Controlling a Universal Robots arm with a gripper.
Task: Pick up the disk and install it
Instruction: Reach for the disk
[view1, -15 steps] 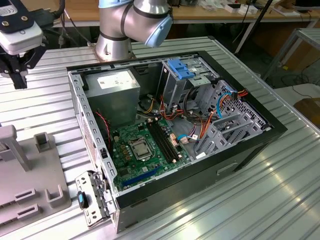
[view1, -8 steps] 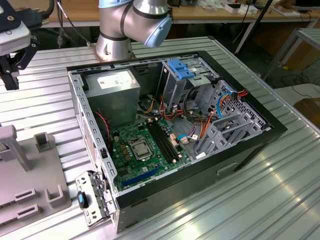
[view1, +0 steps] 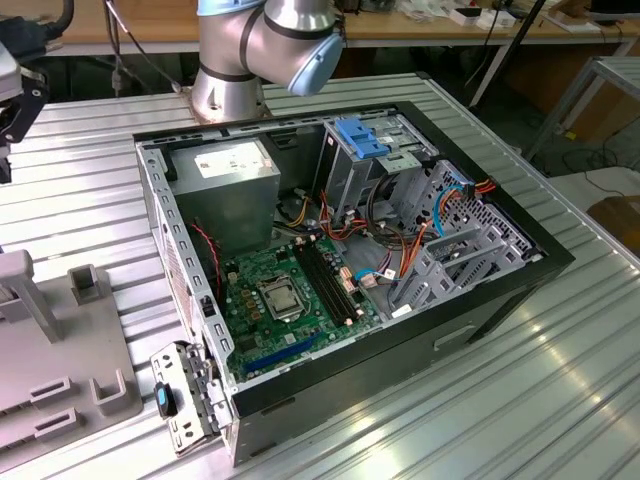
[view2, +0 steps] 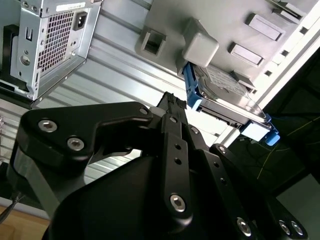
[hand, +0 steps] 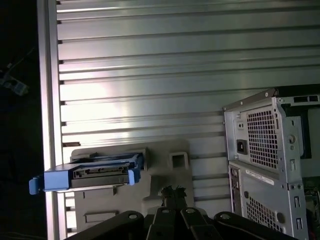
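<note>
In the exterior view, an open computer case (view1: 350, 260) lies on its side on the ribbed metal table (view1: 560, 400). Its green motherboard (view1: 290, 290) faces up. A blue latch piece (view1: 365, 135) sits atop the grey metal drive cage (view1: 350, 170). The arm's base (view1: 265, 50) stands on the table behind the case. A grey fixture (view1: 60, 350) rests on the table at the exterior view's left.

In the second wrist view, the black gripper (view2: 174, 101) fills the foreground. Its fingers look pressed together with nothing between them. The disk (view2: 225, 95) lies on the grey fixture (view2: 165, 15) beside a raised grey block (view2: 200, 45). Its dark metal body is framed by the blue carrier, and 1 blue end reaches past the fixture's edge. The gripper's tip is just beside a corner of the carrier, and I cannot tell whether they touch. The case's vented rear (view2: 50, 40) is well apart from the disk.

In the first wrist view, the gripper (hand: 172, 191) again shows its fingers together and empty. It is in front of the fixture (hand: 167, 172) and apart from the disk (hand: 95, 172). The disk is seen edge-on, resting on the fixture near the table's edge (hand: 47, 100). The case (hand: 270, 165) stands on the fixture's other side.
</note>
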